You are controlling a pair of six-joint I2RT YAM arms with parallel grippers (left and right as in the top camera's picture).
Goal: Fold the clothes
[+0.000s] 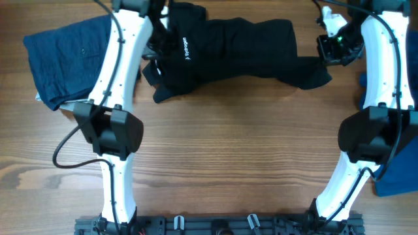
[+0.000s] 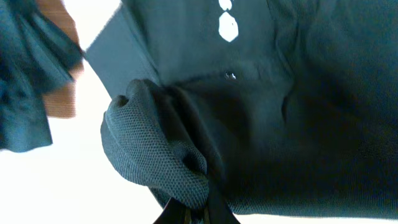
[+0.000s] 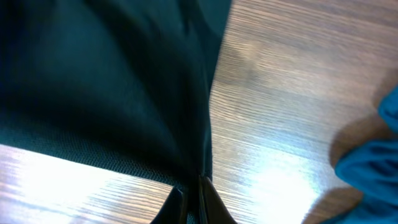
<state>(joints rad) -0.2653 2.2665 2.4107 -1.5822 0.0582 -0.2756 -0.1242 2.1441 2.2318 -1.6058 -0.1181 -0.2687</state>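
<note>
Overhead, the black polo shirt (image 1: 241, 52) is held up over the far side of the surface (image 1: 228, 143). The left fingers (image 2: 219, 214) pinch its mesh fabric and the right fingers (image 3: 214, 208) pinch its opposite edge, probably to stretch it flat.

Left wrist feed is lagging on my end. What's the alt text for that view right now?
The fingers, shut at the bottom edge, pinch a bunched fold of the black polo shirt, which fills most of the view. Its white logo shows at the top, and a blue garment sits at the left edge.
</note>
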